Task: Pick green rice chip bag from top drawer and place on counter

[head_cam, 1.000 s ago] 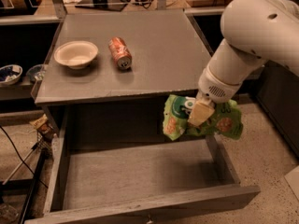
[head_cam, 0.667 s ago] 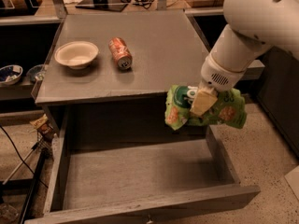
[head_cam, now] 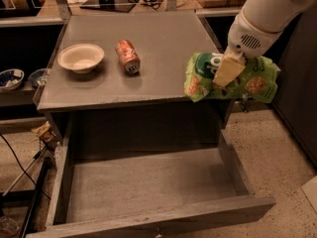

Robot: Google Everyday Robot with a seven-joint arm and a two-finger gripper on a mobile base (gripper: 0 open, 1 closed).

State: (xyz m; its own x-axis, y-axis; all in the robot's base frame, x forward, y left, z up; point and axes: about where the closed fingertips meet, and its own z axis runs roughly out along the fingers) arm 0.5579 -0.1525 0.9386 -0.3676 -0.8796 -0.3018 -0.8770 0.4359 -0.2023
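Observation:
My gripper (head_cam: 227, 73) is shut on the green rice chip bag (head_cam: 203, 78), a crinkly light-green pouch with orange chip pictures. It holds the bag in the air at the counter's front right corner, above the drawer's right side. The bag hangs sideways and partly overlaps the counter (head_cam: 158, 48) edge. The top drawer (head_cam: 148, 187) is pulled fully open below and its grey floor shows nothing in it. My white arm comes down from the upper right.
On the counter lie an orange soda can (head_cam: 128, 56) on its side and a cream bowl (head_cam: 80, 57) to its left. A side shelf at far left holds small bowls (head_cam: 11, 78). Cables (head_cam: 29, 167) and a stand sit on the floor left.
My gripper has lifted the green bag up and a little to the right, from over the drawer's back right to the level of the counter edge.

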